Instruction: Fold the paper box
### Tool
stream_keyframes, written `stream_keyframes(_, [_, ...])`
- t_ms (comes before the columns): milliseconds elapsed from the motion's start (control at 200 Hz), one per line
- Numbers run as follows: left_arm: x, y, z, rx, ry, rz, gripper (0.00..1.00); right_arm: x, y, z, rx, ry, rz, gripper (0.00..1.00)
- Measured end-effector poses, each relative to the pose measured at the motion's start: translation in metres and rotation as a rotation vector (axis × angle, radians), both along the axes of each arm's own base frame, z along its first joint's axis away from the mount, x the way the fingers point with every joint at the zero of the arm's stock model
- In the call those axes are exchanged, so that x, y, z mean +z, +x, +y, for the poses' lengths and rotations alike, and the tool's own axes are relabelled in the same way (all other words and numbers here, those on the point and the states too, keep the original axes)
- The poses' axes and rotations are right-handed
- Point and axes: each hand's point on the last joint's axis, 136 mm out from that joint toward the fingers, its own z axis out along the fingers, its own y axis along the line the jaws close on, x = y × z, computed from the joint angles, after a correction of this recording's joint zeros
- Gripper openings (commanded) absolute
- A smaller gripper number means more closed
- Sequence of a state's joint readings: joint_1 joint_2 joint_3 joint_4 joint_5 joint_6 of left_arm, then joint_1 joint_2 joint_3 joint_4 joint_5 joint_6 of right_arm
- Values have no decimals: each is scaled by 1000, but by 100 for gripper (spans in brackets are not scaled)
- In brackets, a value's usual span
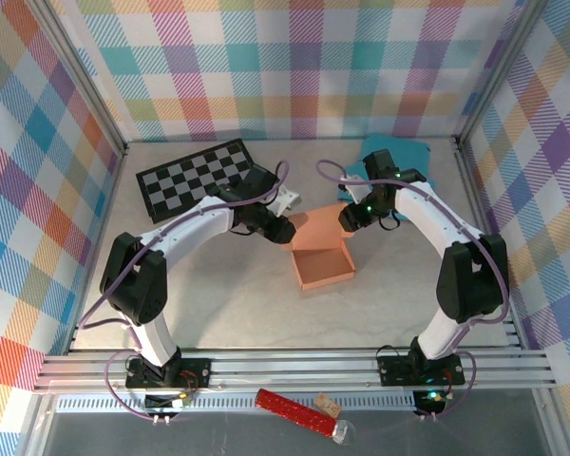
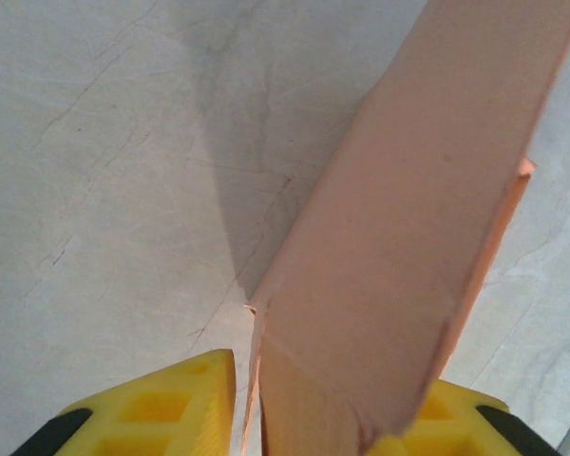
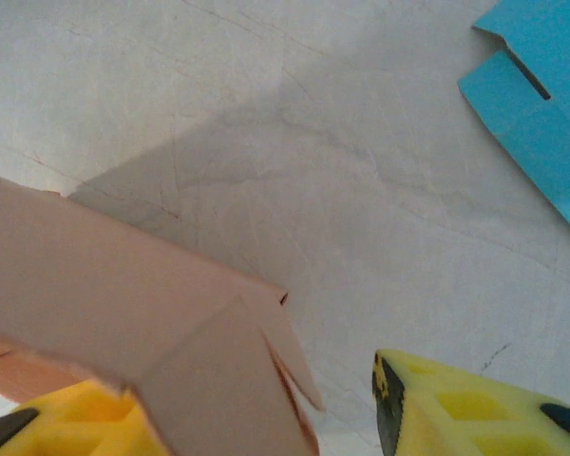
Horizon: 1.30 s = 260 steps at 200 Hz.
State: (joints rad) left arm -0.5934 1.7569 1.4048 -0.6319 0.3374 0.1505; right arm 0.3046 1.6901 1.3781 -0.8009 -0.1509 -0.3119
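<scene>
Both arms are the same build. The left arm (image 1: 185,226) and right arm (image 1: 435,220) have white tube links between chunky black joint housings. Just behind the left pincer (image 1: 285,231) a thin grey-purple cable (image 1: 285,173) arcs off the wrist. A matching one loops behind the right pincer (image 1: 347,220), near a small green light (image 1: 370,208). Far back from the pincers sit black base plates (image 1: 171,372). The fingers (image 2: 161,413) are bright yellow, with moulded square pockets and black backing.

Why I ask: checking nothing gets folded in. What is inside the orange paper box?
From above, the box's open tray shows just its bare orange floor, with nothing lying in it. The back strip beneath the raised lid is covered, so unseen.
</scene>
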Motion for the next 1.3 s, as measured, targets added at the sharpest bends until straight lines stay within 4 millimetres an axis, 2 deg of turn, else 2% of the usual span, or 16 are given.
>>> stream_keyframes(75, [-1,3,0,9,8,-1,23,1,3,1,7,-1,-8,43])
stream_keyframes(345, [-6,7,-2,22,31,0,19,1,1,3,22,-13,-11,27])
stream_keyframes(655, [-8,12,-5,48,51,3,3,7,4,7,27,-18,-27,12])
stream_keyframes(730, [-7,15,-6,59,51,-1,2,9,4,9,27,-18,-31,7])
stream_keyframes(855, [-5,19,-4,85,62,-13,3,11,5,12,22,-23,-39,0])
stream_keyframes(1010, [-4,26,1,133,84,-27,13,12,7,15,3,-31,-50,0])
stream_keyframes(1300, [-3,39,8,209,123,-54,16,11,9,26,-60,-43,-89,0])
